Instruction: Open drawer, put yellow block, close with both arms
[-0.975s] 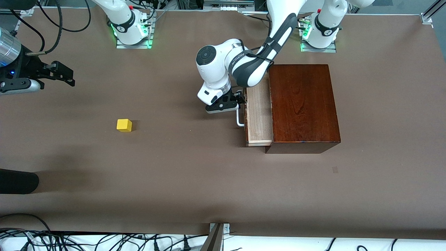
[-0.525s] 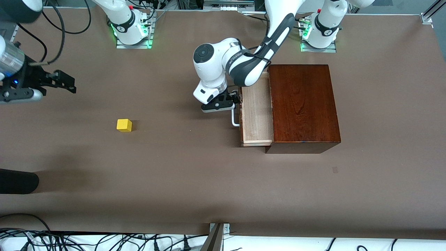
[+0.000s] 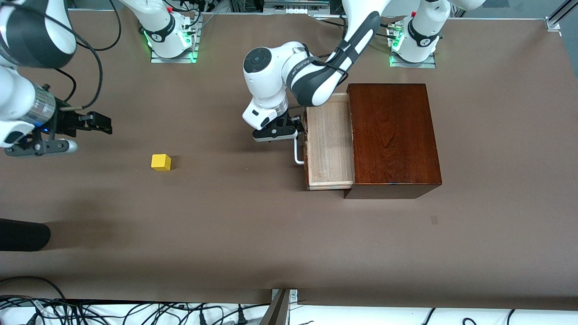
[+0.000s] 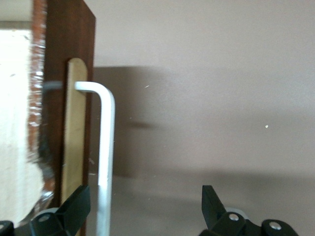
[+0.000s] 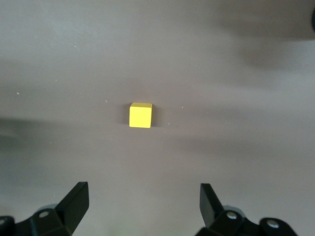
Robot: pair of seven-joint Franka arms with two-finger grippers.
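The drawer (image 3: 328, 144) stands pulled out of the dark box (image 3: 393, 135), toward the right arm's end of the table (image 3: 271, 234). Its pale wood inside is bare. The white handle (image 3: 297, 151) sits on the drawer's front.

The left gripper (image 3: 295, 131) is low at the handle, in front of the drawer. In the left wrist view the handle (image 4: 106, 157) runs between the 2 fingers (image 4: 74, 209), and the jaws stand wide around it with a clear gap on one side. One finger is close to the drawer front (image 4: 69, 123); whether it touches the bar I cannot tell. So the jaws are open and do not squeeze the handle.

The yellow block (image 3: 161, 162) lies alone on the table, well apart from the drawer, toward the right arm's end and a little nearer to the front camera than the handle.

The right gripper (image 3: 97, 123) is in the air over the table near the right arm's end, roughly above the block. Its wrist view shows the block (image 5: 140, 115) below, between the 2 spread fingers (image 5: 74, 201) and apart from them. Its jaws are fully open and hold nothing.
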